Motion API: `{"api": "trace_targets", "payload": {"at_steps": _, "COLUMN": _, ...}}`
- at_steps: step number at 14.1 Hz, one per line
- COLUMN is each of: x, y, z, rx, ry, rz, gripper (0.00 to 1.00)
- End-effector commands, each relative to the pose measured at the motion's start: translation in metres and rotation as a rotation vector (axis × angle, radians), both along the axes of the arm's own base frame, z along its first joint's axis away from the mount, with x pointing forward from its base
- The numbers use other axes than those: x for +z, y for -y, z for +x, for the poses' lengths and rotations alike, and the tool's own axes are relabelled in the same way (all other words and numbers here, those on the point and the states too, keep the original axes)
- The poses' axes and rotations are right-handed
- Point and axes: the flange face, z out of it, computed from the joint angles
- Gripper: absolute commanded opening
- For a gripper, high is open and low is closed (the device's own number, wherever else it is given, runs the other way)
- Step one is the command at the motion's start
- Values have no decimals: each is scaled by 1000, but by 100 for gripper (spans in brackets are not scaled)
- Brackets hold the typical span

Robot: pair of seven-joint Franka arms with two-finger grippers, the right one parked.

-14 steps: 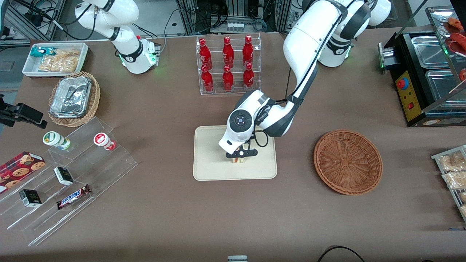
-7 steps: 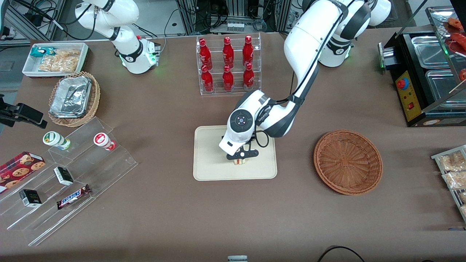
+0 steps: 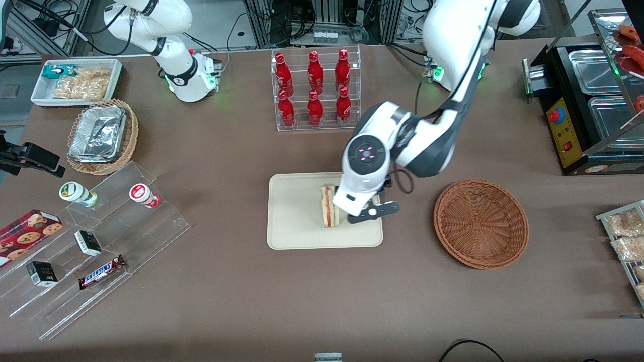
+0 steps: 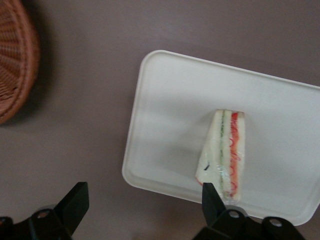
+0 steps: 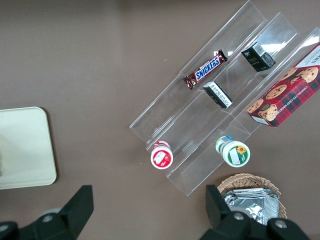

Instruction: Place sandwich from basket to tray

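The jaws of the left arm's gripper stand spread wide with nothing between them; in the wrist view both black fingers show well apart, framing bare tabletop and the tray's edge. Half a second ago the same gripper was pressed down over the sandwich, hiding most of it; now it has let go, risen and drawn aside toward the basket, hanging above the tray's rim at the working arm's end. The sandwich has stayed where it was set.

That change means the placing itself looks done: the sandwich rests on the tray, roughly at its middle and a little toward the working arm's end, free of any contact with the gripper. The basket is empty and sits well apart from the tray. What seems left is only for the arm to retreat clear.

The sandwich stands on one bread edge, with its striped cut face of red, orange and green turned upward. Its long axis runs from the edge of the tray nearer the front camera toward the edge farther from it, across the tray's shorter dimension. In the wrist view the sandwich shows as a wedge, blunt and square at one end and running out toward the fingers at the other.
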Motion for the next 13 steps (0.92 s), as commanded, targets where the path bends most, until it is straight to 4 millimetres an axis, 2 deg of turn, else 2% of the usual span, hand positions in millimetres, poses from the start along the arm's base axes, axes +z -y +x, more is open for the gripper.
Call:
{"api": "trace_targets", "payload": {"at_steps": 1, "x": -9, "y": -36, "z": 1, "rx": 67, "ry": -25, "rz": 48, "gripper": 100}}
{"api": "trace_targets", "payload": {"at_steps": 3, "x": -3, "y": -69, "z": 8, "rx": 76, "ry": -25, "rz": 56, "gripper": 100}}
{"api": "trace_targets", "payload": {"at_steps": 6, "x": 5, "y": -102, "z": 14, "rx": 66, "ry": -33, "rz": 47, "gripper": 100}}
{"api": "trace_targets", "payload": {"at_steps": 9, "x": 16, "y": -124, "z": 19, "rx": 98, "ry": -22, "rz": 51, "gripper": 100}}
{"api": "trace_targets", "payload": {"at_steps": 11, "x": 45, "y": -145, "z": 2, "rx": 100, "ry": -10, "rz": 13, "gripper": 100}}
{"api": "trace_targets", "payload": {"at_steps": 12, "x": 49, "y": -182, "z": 12, "rx": 134, "ry": -12, "rz": 1, "gripper": 100}}
{"api": "trace_targets", "payload": {"at_steps": 13, "x": 67, "y": -188, "z": 7, "rx": 73, "ry": -17, "rz": -46, "gripper": 100}}
